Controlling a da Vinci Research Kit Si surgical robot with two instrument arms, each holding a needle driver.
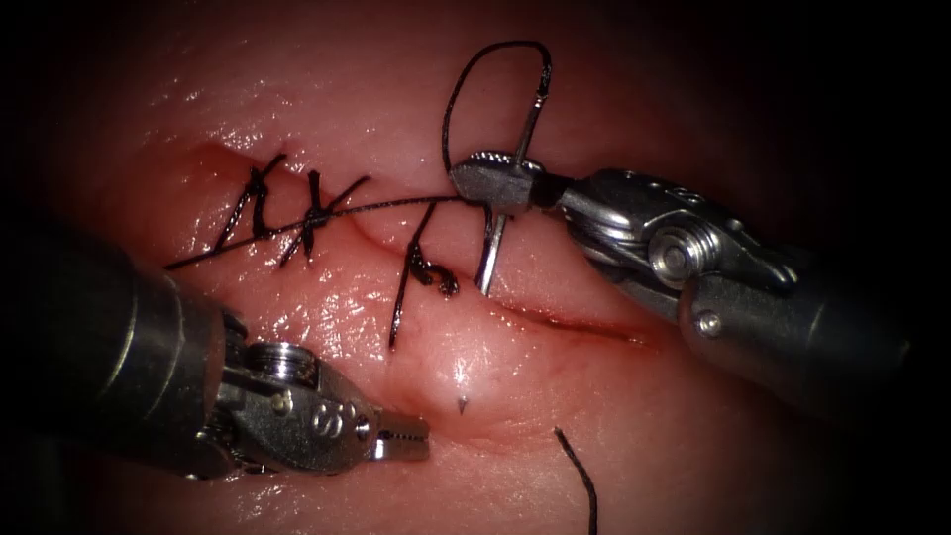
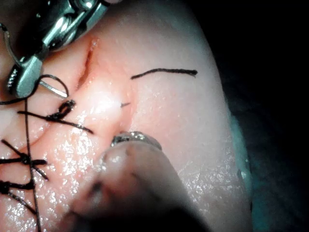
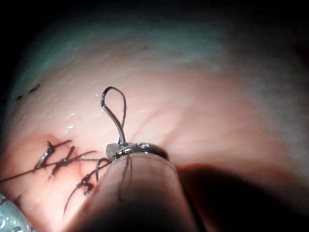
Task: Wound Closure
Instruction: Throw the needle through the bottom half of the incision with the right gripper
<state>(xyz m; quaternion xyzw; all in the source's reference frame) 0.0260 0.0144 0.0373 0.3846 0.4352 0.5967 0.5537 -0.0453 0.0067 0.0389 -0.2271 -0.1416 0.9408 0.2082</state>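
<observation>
My right tool reaches in from the right with its jaws shut on the curved needle, gripping its rear part near the thread end. The needle's front dips into the tissue at the far edge of the cut, just right of the last stitch. A small dark needle tip pokes out of the tissue on the near side. Thread loops up from the needle's tail and trails left across the stitches. My left tool sits low at the left, shut on nothing, a little left of that tip.
Two more dark stitches cross the closed left part of the cut. A loose piece of thread lies on the tissue near the lower edge. The left wrist view has that piece of thread and the right tool.
</observation>
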